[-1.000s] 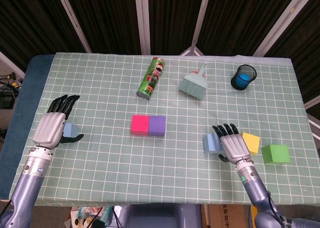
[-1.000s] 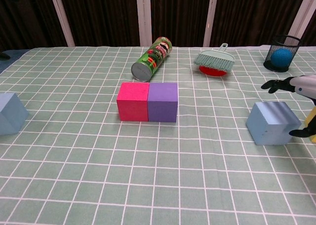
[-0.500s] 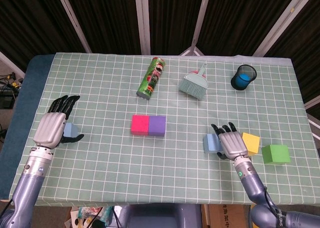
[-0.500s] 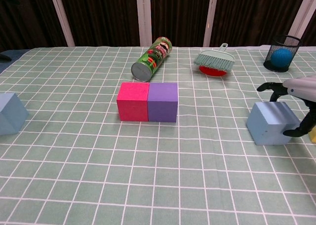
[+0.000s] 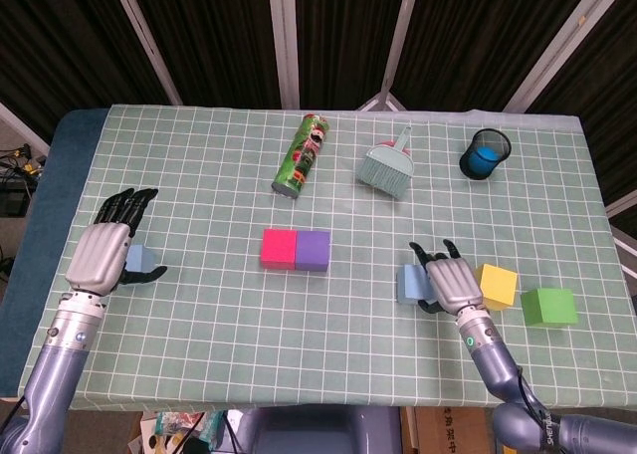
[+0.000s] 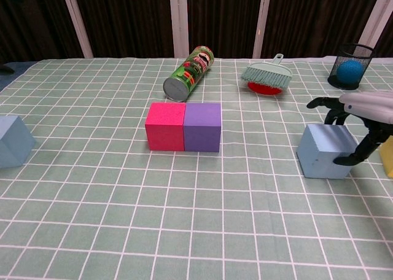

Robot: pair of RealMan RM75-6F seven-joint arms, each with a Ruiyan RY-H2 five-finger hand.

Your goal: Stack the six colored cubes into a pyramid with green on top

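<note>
The right hand (image 5: 450,283) has been brought leftward against a blue cube (image 6: 324,151), and that cube has been carried with it toward the purple cube (image 6: 202,127); a second ago it lay further right. The fingers are curled behind the cube's far face, thumb low on its right side, so it is taken as grasped or pushed; lift-off cannot be confirmed. It is judged that the base row is being extended: the pink cube (image 6: 166,126) and purple cube are set touching, and the blue cube is well right of the purple one, not yet joined.

The left hand (image 5: 101,252) is unchanged, far left of the pink cube, fingers spread and extended, held in the air near a second blue cube (image 6: 13,140); no grip is seen.

The yellow cube (image 5: 498,285) lies just right of the right hand, the green cube (image 5: 548,306) beyond it; both are unplaced.

Containers: a mesh cup (image 5: 485,153), far behind and right of the purple cube, holds a blue ball (image 6: 350,70). A chip can (image 5: 302,154) lies on its side behind the pink cube; its contents cannot be told.
</note>
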